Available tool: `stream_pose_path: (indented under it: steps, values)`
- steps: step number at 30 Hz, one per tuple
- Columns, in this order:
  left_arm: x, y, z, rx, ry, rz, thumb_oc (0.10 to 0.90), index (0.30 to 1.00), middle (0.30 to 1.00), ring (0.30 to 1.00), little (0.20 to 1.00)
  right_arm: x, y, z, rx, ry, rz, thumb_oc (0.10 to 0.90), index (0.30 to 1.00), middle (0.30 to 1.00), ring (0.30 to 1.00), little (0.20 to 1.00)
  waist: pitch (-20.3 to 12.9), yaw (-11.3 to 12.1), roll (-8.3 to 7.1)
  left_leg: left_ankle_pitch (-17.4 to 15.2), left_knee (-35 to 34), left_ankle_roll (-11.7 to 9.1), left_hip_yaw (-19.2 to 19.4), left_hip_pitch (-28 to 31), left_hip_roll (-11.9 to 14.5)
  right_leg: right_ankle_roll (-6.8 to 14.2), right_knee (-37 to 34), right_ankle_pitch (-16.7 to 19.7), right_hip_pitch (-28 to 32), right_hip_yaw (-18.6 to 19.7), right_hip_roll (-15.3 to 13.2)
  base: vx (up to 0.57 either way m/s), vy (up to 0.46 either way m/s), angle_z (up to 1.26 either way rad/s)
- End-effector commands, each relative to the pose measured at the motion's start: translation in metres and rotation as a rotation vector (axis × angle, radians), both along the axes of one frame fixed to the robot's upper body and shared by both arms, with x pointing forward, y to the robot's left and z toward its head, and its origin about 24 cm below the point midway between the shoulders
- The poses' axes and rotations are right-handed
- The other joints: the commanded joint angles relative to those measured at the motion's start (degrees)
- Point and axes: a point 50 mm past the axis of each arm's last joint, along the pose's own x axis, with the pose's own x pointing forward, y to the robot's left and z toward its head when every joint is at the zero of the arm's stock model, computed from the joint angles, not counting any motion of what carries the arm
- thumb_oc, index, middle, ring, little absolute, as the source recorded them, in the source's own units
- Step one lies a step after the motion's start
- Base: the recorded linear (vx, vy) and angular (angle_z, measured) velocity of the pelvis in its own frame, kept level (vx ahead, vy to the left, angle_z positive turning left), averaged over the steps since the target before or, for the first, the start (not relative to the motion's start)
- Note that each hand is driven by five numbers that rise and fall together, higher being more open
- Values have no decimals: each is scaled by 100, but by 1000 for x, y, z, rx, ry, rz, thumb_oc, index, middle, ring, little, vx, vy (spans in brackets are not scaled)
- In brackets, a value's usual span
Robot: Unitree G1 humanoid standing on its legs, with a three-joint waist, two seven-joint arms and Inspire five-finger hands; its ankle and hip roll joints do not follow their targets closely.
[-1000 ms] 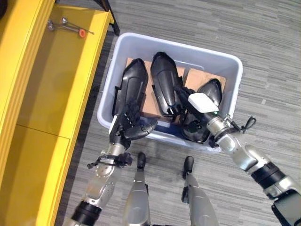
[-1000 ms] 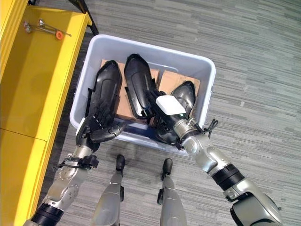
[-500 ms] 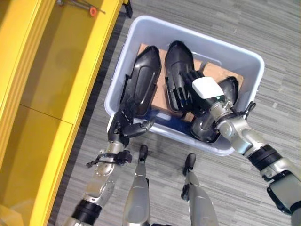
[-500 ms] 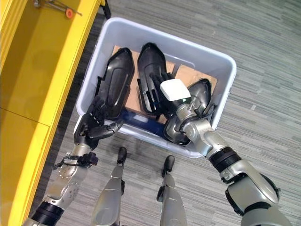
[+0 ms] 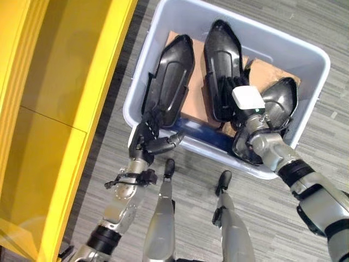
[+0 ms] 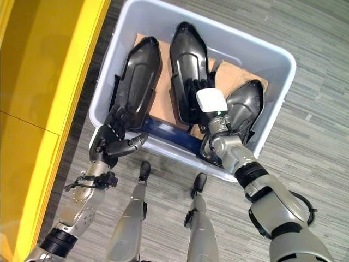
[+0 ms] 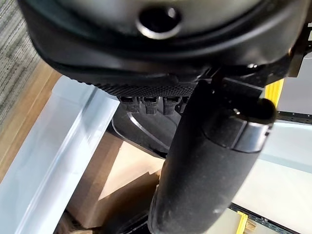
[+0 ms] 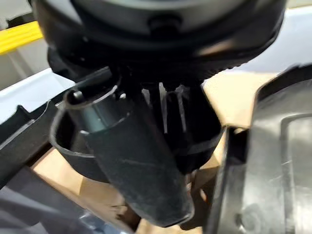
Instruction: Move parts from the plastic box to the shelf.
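Note:
A pale plastic box (image 5: 137,82) on the floor holds three black moulded parts lying on cardboard. My left hand (image 5: 143,139) is at the box's near left corner. Its fingers rest straight on the near end of the left part (image 5: 173,76), and its thumb (image 7: 204,161) sticks out along the rim. My right hand (image 5: 248,101), with a white cover on its back, reaches in between the middle part (image 5: 222,54) and the right part (image 5: 281,98). Its straight fingers lie on the middle part's near end. Neither hand grips a part.
The yellow shelf (image 5: 60,82) runs along the left, close to the box's left wall. Cardboard sheets (image 6: 163,103) line the box bottom. Grey carpet floor (image 5: 322,11) surrounds the box on the right and far side.
The whole picture has shifted, so the box now sits higher and further right in it. The right hand has moved down into the box, to the middle part's near end. The left hand stays at the left part's near end.

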Motion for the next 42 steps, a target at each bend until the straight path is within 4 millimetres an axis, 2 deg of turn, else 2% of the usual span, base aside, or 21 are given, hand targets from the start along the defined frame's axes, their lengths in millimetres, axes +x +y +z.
stream_pose_path:
  steps: [1, 6, 10, 14, 22, 23, 33, 42]
  values:
    - [-8, -8, 47, -60, -245, -51, 900, 1000, 1000, 1000, 1000, 8, 8, 13, -1, 8, 12, 900, 1000, 1000, 1000, 1000, 59, 78, -3, -124, 40, 168, 60, 142, -143, 313, 641, -284, 35, 263, -544, 6, 13, 3]
    - [-8, -9, 46, -68, -243, -53, 900, 1000, 1000, 1000, 1000, 7, 13, 12, 37, 15, 32, 900, 1000, 1000, 1000, 1000, 59, 53, 4, -140, 24, 178, 83, 196, -151, 313, 631, -290, 56, 287, -541, 0, 0, 0]
    - [-8, -9, 46, -68, -238, -48, 900, 1000, 1000, 1000, 1000, 5, 16, 19, 66, -8, 58, 900, 1000, 1000, 1000, 1000, 54, 25, -29, -151, 10, 167, 107, 267, -139, 317, 629, -298, 87, 308, -523, 0, 0, 0]
    - [-8, -8, 44, -73, -231, -42, 900, 1000, 1000, 1000, 1000, -1, 28, 28, 130, -39, 125, 900, 1000, 1000, 1000, 1000, 21, -6, -103, -166, -9, 158, 109, 353, -111, 320, 595, -297, 148, 324, -500, 0, 0, 0]
    - [-8, -8, 45, -83, -231, -41, 900, 1000, 1000, 1000, 1000, 1, 30, 25, 183, -28, 121, 900, 1000, 1000, 1000, 1000, -9, 27, -107, -160, -24, 151, 71, 382, -95, 326, 589, -305, 189, 287, -503, 0, 0, 0]
    - [-8, -8, 43, -85, -225, -41, 900, 1000, 1000, 1000, 1000, 2, 30, 21, 218, -10, 112, 400, 300, 300, 300, 300, -4, 37, -100, -158, -26, 157, 60, 382, -99, 324, 595, -307, 194, 288, -504, 0, 0, 0]
    - [-10, -8, 37, -88, -197, -47, 900, 1000, 1000, 1000, 1000, 0, 29, 0, 409, 64, 90, 400, 300, 300, 300, 300, -42, 47, -105, -172, -31, 174, 81, 452, -99, 321, 578, -318, 267, 282, -496, -1, 1, 0]
    - [-9, -10, 36, -89, -192, -56, 900, 1000, 1000, 1000, 1000, 1, 21, -8, 450, 65, 42, 400, 300, 300, 300, 300, -74, 53, -67, -171, -34, 164, 70, 497, -95, 320, 560, -299, 293, 275, -491, 0, 0, 0]
